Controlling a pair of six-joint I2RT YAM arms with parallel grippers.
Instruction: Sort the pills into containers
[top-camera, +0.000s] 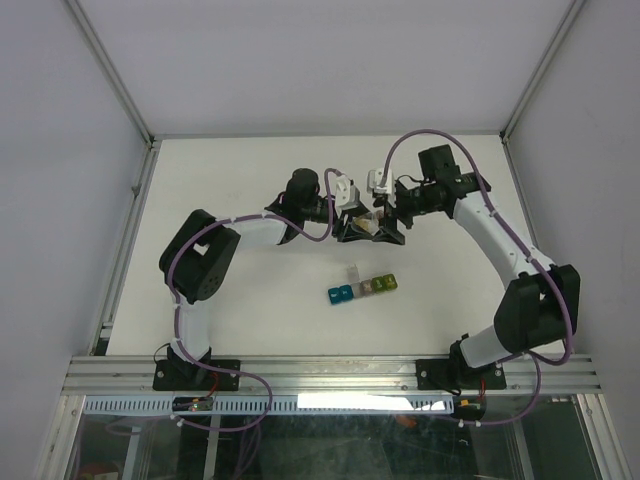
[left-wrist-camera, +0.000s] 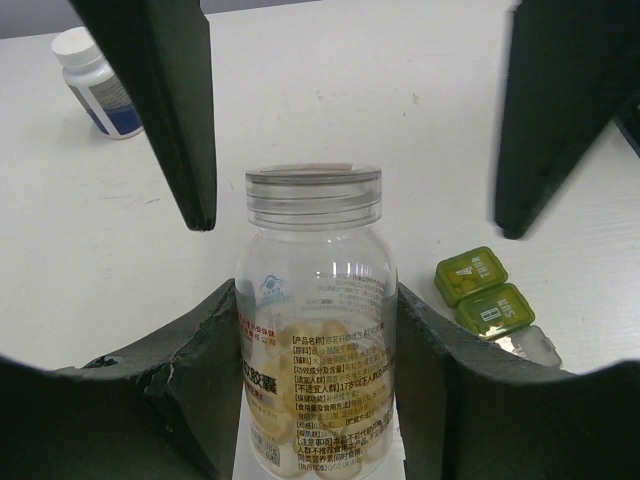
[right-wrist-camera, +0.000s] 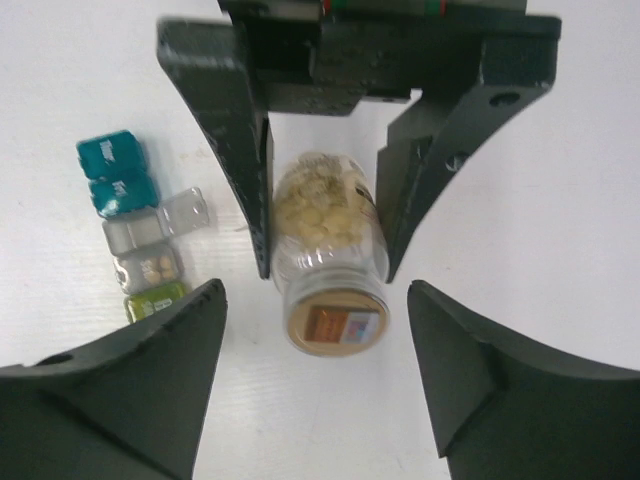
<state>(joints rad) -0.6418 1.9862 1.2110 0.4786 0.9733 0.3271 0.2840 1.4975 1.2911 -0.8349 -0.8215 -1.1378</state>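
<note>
A clear bottle (left-wrist-camera: 313, 330) with a printed label, full of pale pills (right-wrist-camera: 320, 205), lies tilted above the table. My left gripper (left-wrist-camera: 313, 300) is shut on its body. The bottle's clear cap (right-wrist-camera: 335, 322) is on and points toward my right gripper (right-wrist-camera: 315, 295), which is open with a jaw wide on each side of the cap, touching nothing. The two grippers meet at mid-table (top-camera: 368, 225). The containers (top-camera: 362, 288) lie in front of them as a strip of teal, grey and green cells. One grey cell has its lid up, and its neighbour holds a couple of tan pills (right-wrist-camera: 152, 267).
A white-capped bottle with a blue label (left-wrist-camera: 95, 80) stands on the table beyond the held bottle in the left wrist view. The table (top-camera: 250, 180) is white, with metal frame rails along its sides and near edge.
</note>
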